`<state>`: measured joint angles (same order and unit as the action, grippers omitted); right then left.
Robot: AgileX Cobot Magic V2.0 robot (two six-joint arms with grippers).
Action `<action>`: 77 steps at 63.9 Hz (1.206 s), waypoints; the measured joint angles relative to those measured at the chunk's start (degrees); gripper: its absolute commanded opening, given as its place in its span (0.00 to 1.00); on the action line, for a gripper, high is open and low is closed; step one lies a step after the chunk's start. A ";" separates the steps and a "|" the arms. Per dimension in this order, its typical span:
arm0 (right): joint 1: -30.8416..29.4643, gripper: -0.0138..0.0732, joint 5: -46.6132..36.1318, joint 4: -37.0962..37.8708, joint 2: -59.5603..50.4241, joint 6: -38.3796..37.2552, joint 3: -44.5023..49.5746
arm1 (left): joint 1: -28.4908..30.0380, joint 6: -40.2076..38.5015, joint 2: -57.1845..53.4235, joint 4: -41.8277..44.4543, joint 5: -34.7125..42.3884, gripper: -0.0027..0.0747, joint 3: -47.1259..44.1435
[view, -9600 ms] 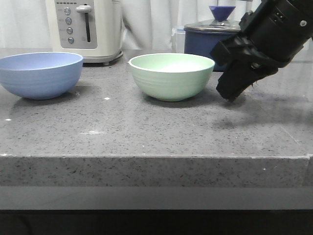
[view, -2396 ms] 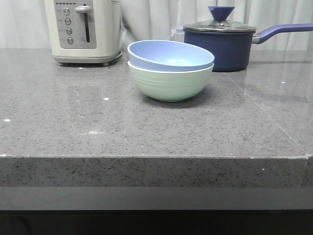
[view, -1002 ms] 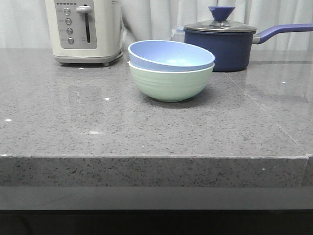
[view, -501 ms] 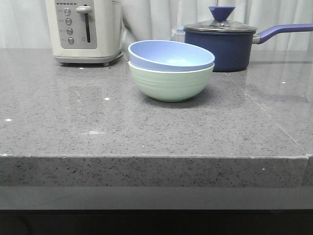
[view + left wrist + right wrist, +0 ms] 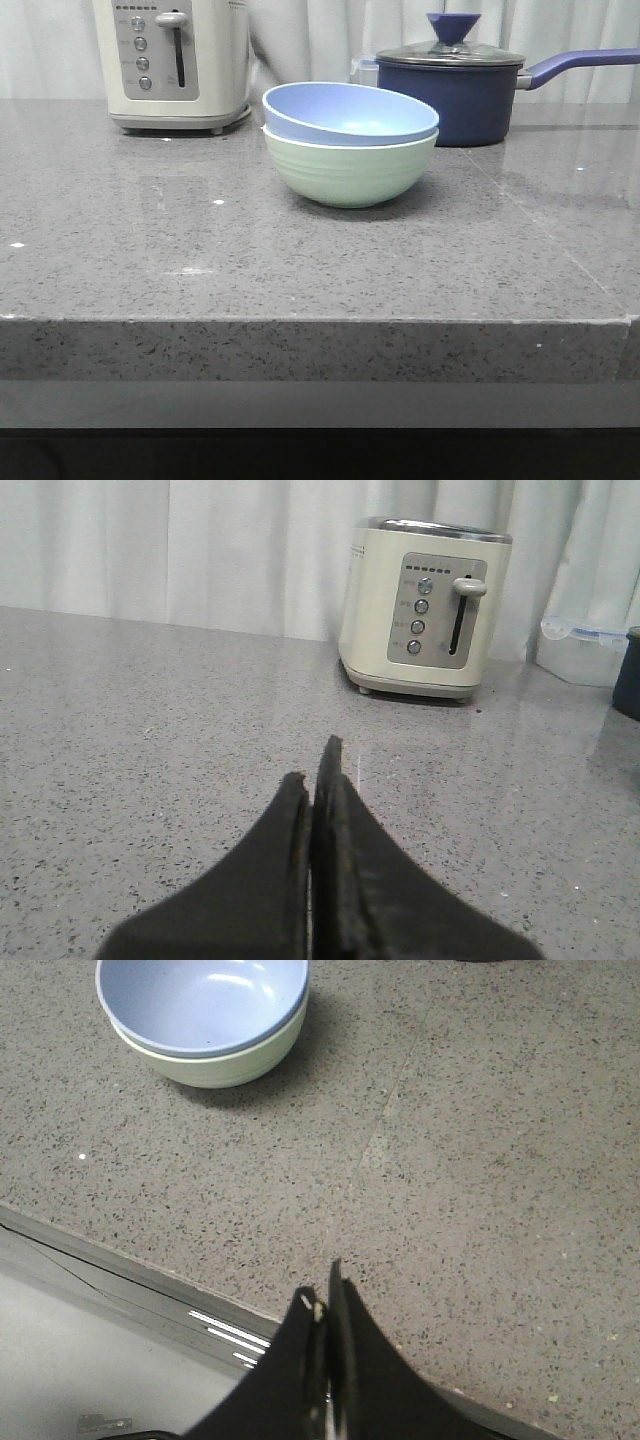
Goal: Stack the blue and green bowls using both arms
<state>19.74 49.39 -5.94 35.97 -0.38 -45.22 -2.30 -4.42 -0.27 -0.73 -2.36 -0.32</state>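
On the grey surface (image 5: 300,270) the blue bowl (image 5: 345,112) sits tilted inside the green bowl (image 5: 348,172); left tool (image 5: 313,792) and right tool (image 5: 325,1305) both closed, empty

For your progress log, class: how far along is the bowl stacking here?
Done: the blue bowl sits nested in the green bowl, slightly tilted. In hand: nothing; the left hand and right hand are both shut, empty and away from the bowls. Left: nothing visible, beyond perhaps levelling the blue bowl.
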 measured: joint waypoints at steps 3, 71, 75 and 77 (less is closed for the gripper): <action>0.00 0.10 0.00 0.00 0.00 0.00 0.00 | 0.00 0.00 0.00 0.00 0.00 0.01 0.00; -17.29 0.09 -39.37 4.53 -36.55 0.38 46.83 | 0.00 0.08 0.00 0.00 -0.11 0.01 0.00; -17.41 0.09 -40.72 4.53 -36.55 0.38 46.75 | 0.00 0.08 0.00 -0.10 -0.11 0.01 0.00; -17.54 0.09 -41.47 4.53 -36.55 0.38 46.75 | 0.00 0.08 0.00 -0.10 -0.11 0.01 0.00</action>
<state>2.20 7.91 -1.41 -0.58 0.00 1.53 -2.30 -4.33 -0.27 -0.83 -2.48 -0.32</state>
